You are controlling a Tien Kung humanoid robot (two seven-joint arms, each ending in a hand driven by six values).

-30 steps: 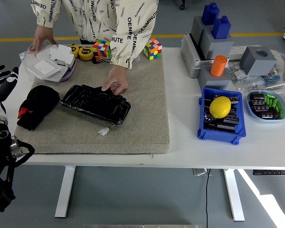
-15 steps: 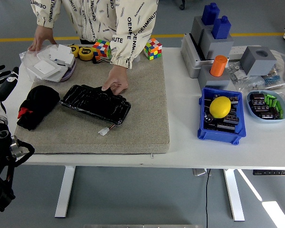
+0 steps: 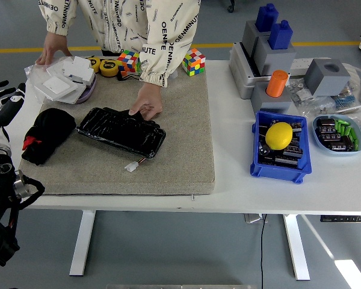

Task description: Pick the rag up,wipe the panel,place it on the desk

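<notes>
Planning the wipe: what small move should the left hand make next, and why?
Probably reach right toward the black rag. The left hand is open at the table's left edge, holding nothing; the rag lies untouched on the mat beside the panel, which a person's hand steadies.

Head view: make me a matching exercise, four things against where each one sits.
Things:
1. rag
2. panel
3. lemon
4. orange cylinder

Places:
A. in the blue bin
B. on the grey block behind the blue bin
C. left end of the mat, apart from any hand
D. middle of the mat, under a person's hand

Pairs: 1-C, 2-D, 3-A, 4-B
</notes>
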